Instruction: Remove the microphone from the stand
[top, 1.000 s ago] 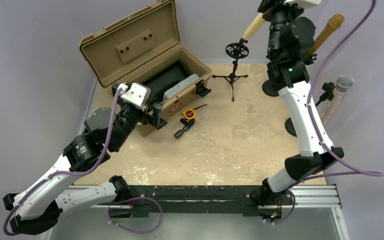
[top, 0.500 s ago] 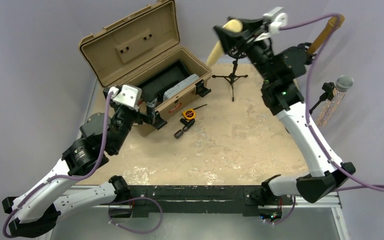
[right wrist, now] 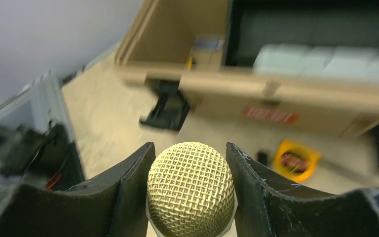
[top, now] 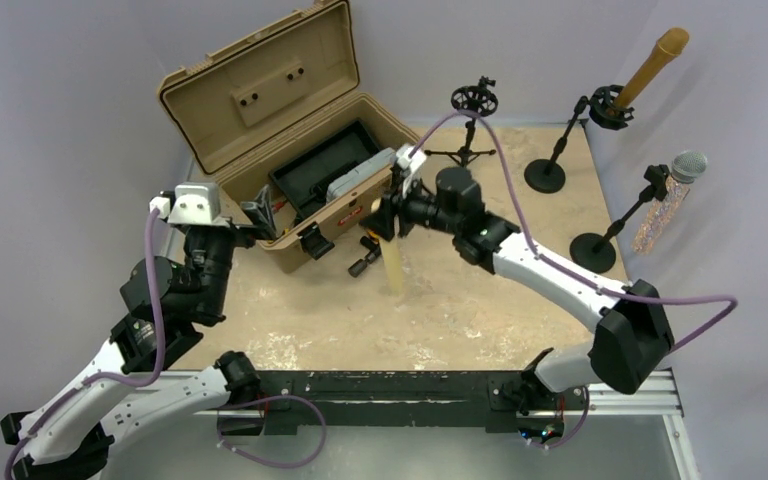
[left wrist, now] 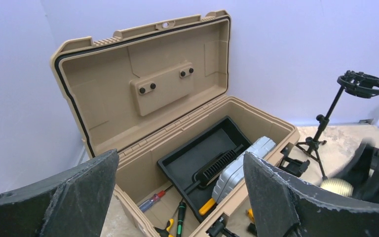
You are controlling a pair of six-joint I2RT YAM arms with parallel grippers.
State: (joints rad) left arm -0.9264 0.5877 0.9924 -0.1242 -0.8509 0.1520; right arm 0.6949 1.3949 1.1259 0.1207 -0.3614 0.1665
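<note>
My right gripper [top: 392, 222] is shut on a cream-gold microphone [top: 394, 270], which hangs handle-down just above the table in front of the toolbox. In the right wrist view its mesh head [right wrist: 191, 190] sits between my two fingers [right wrist: 128, 192]. The black tripod stand [top: 470, 130] it came from stands empty at the back, its ring mount [top: 474, 99] bare; it also shows in the left wrist view [left wrist: 348, 98]. My left gripper [top: 258, 215] is open and empty, facing the open toolbox [left wrist: 177, 163].
The tan toolbox [top: 222, 95] with a black tray and tools stands open at back left. A yellow tape measure [top: 377, 228] and a black part [top: 364, 262] lie beside it. Two other microphones stay on stands at the right, gold [top: 650, 65] and silver-headed [top: 672, 195].
My right arm has swung down and left from high by the tripod stand to low over the table, carrying the microphone. My left arm has drawn back a little to the left.
</note>
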